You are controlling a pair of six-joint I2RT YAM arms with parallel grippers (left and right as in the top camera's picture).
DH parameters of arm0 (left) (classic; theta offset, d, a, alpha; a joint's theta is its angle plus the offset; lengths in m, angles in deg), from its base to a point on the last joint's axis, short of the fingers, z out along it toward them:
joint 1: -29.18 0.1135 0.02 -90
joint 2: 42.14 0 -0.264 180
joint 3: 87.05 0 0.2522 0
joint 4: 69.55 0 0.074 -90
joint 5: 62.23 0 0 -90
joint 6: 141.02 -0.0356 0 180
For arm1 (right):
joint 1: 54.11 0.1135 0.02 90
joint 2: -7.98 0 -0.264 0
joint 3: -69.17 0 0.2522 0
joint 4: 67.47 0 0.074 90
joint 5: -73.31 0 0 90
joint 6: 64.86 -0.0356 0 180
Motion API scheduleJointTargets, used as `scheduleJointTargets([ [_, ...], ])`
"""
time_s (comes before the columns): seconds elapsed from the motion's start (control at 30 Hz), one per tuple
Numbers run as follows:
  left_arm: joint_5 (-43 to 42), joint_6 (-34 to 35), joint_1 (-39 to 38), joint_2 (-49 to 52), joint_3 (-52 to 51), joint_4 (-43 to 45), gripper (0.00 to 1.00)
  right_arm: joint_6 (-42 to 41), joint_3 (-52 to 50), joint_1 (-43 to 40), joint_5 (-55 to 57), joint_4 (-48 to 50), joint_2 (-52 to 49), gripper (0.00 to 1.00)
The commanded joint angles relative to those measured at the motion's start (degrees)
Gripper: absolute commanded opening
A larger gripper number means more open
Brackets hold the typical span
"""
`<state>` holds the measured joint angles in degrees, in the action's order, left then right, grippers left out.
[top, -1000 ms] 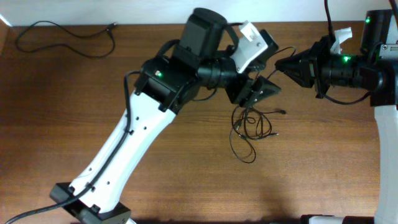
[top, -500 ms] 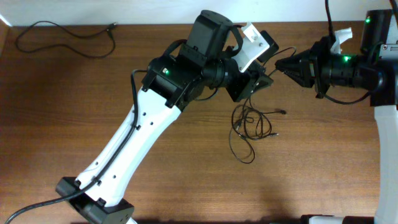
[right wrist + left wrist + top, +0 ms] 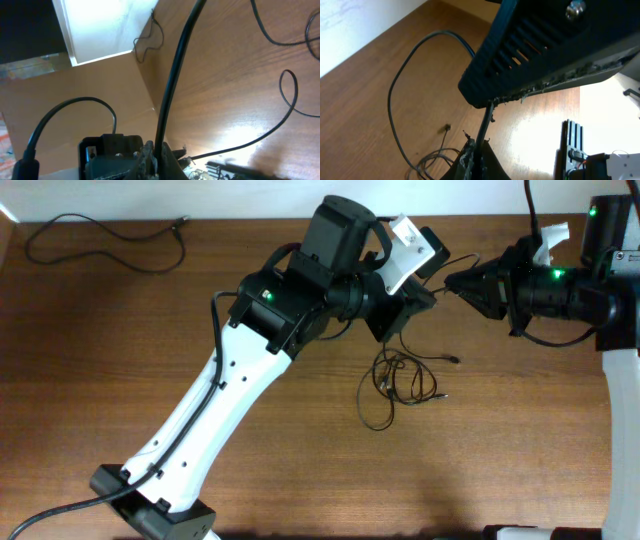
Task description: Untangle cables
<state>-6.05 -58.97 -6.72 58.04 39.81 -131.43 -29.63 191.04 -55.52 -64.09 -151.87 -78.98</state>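
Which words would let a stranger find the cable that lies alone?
On the wooden table, look at the far left corner. A thin black cable lies there in one open loop. Unlike the tangled cables mid-table, it lies alone.

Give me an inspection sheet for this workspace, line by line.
Surface: wooden table, brown, no marks seen.
Job's things: tangled cables in a loose knot mid-table; separate cable lying near the far left corner.
Clutter: nothing seen.
Tools: left tool shut on a strand of the tangled cables; right tool shut on one too.
Cables: arm wiring trails off the left base.
Surroundings: white wall beyond the table's far edge.
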Motion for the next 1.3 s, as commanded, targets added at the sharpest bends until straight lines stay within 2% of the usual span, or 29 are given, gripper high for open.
scheduleJointTargets([
  [0.0,0.39,-0.31,0.04,-0.24,0.26,1.68,0.22,3.13,0.81,0.28,0.09,-0.52,0.24,0.04],
  [0.03,0.42,-0.31,0.04,-0.24,0.26,2.01,0.31,3.13,0.81,0.28,0.07,-0.52,0.24,0.04],
  [0.07,0.44,-0.33,0.04,-0.24,0.26,2.14,0.32,3.13,0.81,0.28,0.07,-0.52,0.24,0.04],
  [0.17,0.42,-0.31,0.04,-0.24,0.26,2.36,0.21,3.13,0.81,0.28,0.07,-0.52,0.24,0.04],
  [0.37,0.42,-0.31,0.04,-0.24,0.26,2.45,0.27,3.10,0.81,0.28,0.07,-0.50,0.24,0.04],
  [0.4,0.42,-0.31,0.04,-0.24,0.26,2.43,0.25,3.10,0.81,0.28,0.07,-0.52,0.24,0.04],
  [0.47,0.42,-0.33,0.04,-0.24,0.26,2.45,0.08,3.10,0.81,0.28,0.07,-0.50,0.24,0.04],
  [0.53,0.42,-0.31,0.04,-0.24,0.26,2.51,0.00,3.13,0.81,0.28,0.09,-0.50,0.24,0.04],
  [0.63,0.15,-0.24,0.04,-0.37,0.33,3.19,0.00,3.48,0.81,0.28,2.21,-0.50,0.24,0.04],
  [0.7,0.17,3.08,0.37,-1.18,0.44,5.05,0.00,3.58,0.81,0.28,5.95,-0.55,0.24,0.04],
  [0.77,0.20,4.02,0.63,-2.10,0.68,6.12,0.00,4.33,0.81,0.28,6.71,-0.52,0.24,0.10],
  [0.8,0.20,4.04,0.81,-2.84,0.94,6.40,0.00,5.31,0.81,0.26,6.84,-0.50,0.24,0.26],
  [0.87,0.20,4.04,1.09,-4.35,1.33,6.97,0.00,7.93,0.81,0.28,7.85,-0.48,0.24,0.72],
  [0.9,0.22,4.04,1.09,-5.25,1.62,7.30,0.00,10.36,0.81,0.28,8.92,-0.50,0.24,0.85],
  [0.97,0.24,4.04,1.09,-6.62,2.36,8.13,0.00,13.16,0.81,0.28,9.57,-0.52,0.24,0.98],
  [1.03,1.36,4.02,1.20,-7.78,3.37,8.85,0.00,14.34,0.81,0.28,9.55,-1.01,0.24,0.98],
  [1.27,13.35,4.00,3.21,-10.36,5.95,10.14,0.00,17.86,0.81,0.28,9.55,-3.69,0.24,0.99],
])
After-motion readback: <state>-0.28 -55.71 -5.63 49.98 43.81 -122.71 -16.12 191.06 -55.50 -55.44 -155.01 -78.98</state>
